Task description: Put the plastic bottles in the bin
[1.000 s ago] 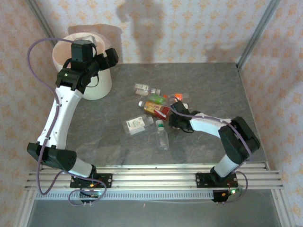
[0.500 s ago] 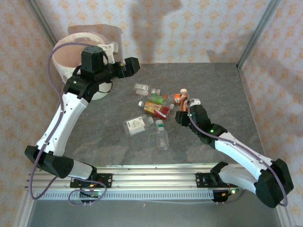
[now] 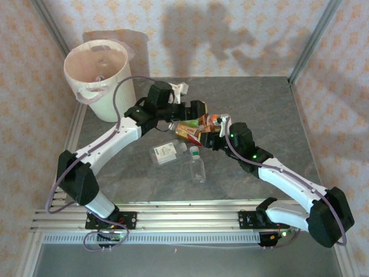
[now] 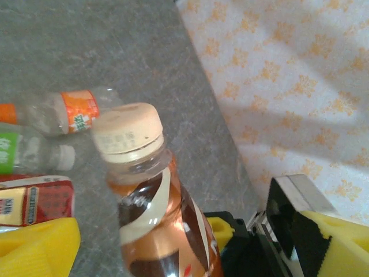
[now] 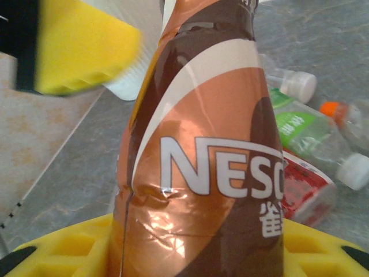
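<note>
The gray table [image 3: 259,104] has the big cream bin [image 3: 109,101] at its far left corner. The bin stands up with its mouth open. Well to the right of the bin, and a bit nearer the front, the plastic bottles [image 3: 167,153] lie on their sides in a loose bunch. At that bunch, on the side away from the bin, the right gripper [image 5: 196,248] holds a brown bottle [image 4: 155,219] standing up. Its yellow fingers pinch the low part. The left gripper [image 4: 179,248] is on the bin side. Its fingers are spread wide on both sides of the bottle's top half and do not squeeze it. I think the bottle is light and its thin wall can dent. The shiny wrap looks slippery and is crinkled. It is best to grab the wide middle, gently, not the small cream cap [image 4: 124,130].
</note>
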Robot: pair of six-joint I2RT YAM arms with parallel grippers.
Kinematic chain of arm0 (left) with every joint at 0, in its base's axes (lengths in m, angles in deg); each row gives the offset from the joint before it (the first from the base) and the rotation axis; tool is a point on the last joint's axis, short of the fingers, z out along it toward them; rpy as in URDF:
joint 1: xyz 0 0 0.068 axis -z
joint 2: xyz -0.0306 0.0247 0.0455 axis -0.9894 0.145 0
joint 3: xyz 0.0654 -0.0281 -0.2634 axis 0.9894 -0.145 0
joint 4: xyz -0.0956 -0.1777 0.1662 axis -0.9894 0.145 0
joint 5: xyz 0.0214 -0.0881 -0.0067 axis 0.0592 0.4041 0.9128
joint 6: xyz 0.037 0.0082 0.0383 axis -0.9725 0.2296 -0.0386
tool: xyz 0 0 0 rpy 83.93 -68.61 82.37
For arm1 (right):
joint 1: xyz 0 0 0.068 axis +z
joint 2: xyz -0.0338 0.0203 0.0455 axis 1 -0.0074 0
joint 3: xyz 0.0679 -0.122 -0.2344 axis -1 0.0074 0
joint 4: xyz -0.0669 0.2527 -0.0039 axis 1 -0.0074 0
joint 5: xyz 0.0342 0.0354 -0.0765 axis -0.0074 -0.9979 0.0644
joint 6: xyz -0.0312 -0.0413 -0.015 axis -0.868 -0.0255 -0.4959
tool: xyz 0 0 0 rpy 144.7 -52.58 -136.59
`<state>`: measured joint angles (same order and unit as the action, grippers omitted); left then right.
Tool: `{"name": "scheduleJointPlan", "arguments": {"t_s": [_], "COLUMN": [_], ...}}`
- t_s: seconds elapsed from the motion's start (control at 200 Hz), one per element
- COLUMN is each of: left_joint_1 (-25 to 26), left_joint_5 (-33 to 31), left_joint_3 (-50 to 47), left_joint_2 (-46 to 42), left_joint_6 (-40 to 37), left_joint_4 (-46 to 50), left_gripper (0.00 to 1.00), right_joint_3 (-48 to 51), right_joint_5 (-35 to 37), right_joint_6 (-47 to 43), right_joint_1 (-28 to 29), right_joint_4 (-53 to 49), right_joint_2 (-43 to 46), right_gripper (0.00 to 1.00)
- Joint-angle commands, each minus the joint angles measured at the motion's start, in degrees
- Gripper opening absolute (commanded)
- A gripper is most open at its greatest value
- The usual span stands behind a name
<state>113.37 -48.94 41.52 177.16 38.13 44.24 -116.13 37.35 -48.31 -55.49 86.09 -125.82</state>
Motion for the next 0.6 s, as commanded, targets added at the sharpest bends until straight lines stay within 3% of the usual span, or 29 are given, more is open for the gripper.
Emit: {"name": "scheduleJointPlan", "arguments": {"t_s": [0.0, 0.19, 0.455, 0.595], "left_joint_1": [0.59, 1.43, 3.79, 3.93], "left_joint_5": [0.83, -0.75, 3.92, 3.72], "left_joint_3": [1.43, 1.86, 3.45, 3.61], "left_joint_2": [-0.06, 2.84, 6.67, 6.63], "left_joint_6": [1.38, 2.66, 4.27, 3.98], "left_joint_4": [-5.68, -4.04, -4.8, -3.42], "left_gripper": [0.96, 0.91, 0.79, 0.64], "right_joint_3": [-2.79, -1.92, -2.1, -2.18], "right_joint_5": [-3.51, -2.83, 1.23, 2.02], "right_joint_6": [-1.05, 0.07, 0.35, -0.42], "right_joint_1": [0.37, 0.49, 0.5, 0.51], "right_joint_4": [4.44, 6.14, 7.52, 7.98], "right_joint_2": [-0.32, 0.11, 0.36, 0.58], "right_gripper": [0.36, 0.36, 0.36, 0.36]}}
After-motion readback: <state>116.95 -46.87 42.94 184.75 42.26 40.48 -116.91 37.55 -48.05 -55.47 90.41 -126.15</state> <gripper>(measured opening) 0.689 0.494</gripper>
